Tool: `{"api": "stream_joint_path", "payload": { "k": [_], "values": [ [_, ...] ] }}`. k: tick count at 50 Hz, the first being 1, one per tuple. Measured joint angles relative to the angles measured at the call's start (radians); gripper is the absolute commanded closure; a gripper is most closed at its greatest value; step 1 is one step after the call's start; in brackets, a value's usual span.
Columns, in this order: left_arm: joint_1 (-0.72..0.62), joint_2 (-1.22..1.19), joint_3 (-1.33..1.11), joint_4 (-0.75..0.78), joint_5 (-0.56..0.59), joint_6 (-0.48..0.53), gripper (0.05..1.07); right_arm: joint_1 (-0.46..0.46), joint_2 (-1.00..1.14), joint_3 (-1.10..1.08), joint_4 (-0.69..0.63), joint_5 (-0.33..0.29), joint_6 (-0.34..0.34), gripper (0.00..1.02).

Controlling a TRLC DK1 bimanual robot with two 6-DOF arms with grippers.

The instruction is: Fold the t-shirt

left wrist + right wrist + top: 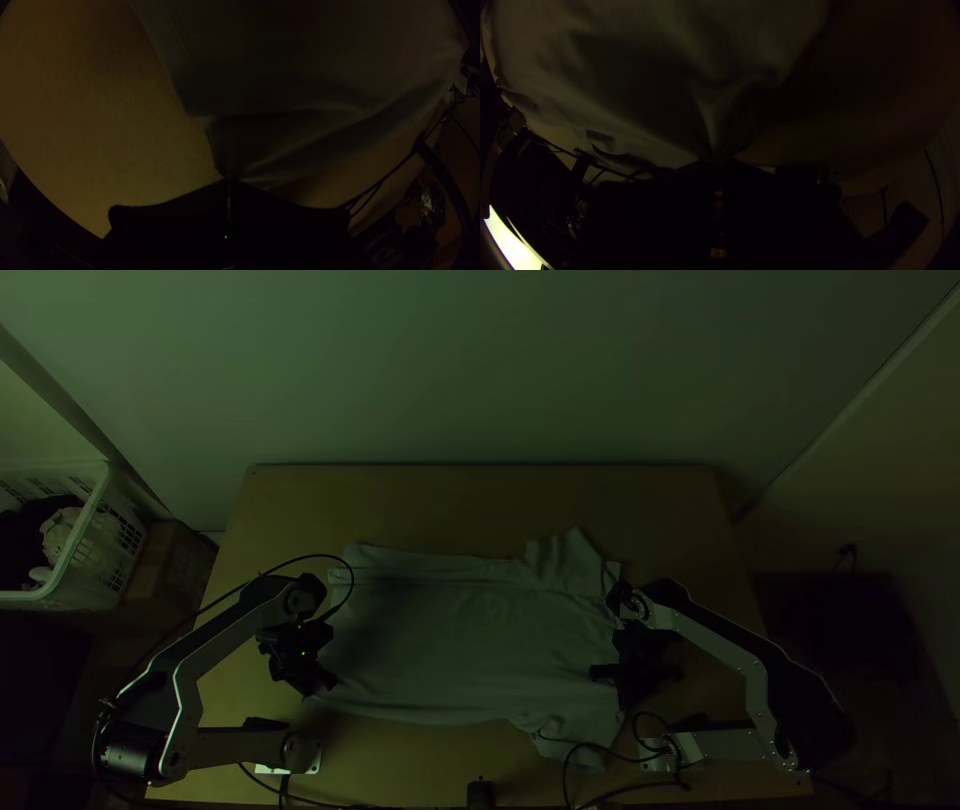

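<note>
The grey-green t-shirt [460, 640] lies spread across the middle of the table, wrinkled, with a sleeve at its upper right and another at its lower right. At its lower left corner stands my left gripper [322, 688]; in the left wrist view the left gripper [230, 181] is shut on that corner, and creases fan out from the fingertips. My right gripper [622, 695] is over the shirt's right side. The right wrist view has the right gripper [719, 161] shut on bunched cloth of the t-shirt [645, 95].
Black cables [600, 752] run over the table's near edge by the right arm's base. Wooden tabletop [430, 505] shows beyond the shirt. A white basket [90, 540] with cloth in it stands left of the table.
</note>
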Motion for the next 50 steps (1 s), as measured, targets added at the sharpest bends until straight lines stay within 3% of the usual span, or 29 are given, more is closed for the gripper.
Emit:
{"api": "stream_joint_path", "payload": {
  "k": [21,50],
  "values": [
    [0.145,0.000,0.094,0.001,0.008,0.079,1.04,-0.008,-0.029,0.090,-0.047,0.099,0.004,1.00],
    [0.130,0.084,0.352,-0.002,0.016,0.040,1.04,-0.029,-0.078,0.232,-0.081,0.168,0.005,1.00]
  ]
}}
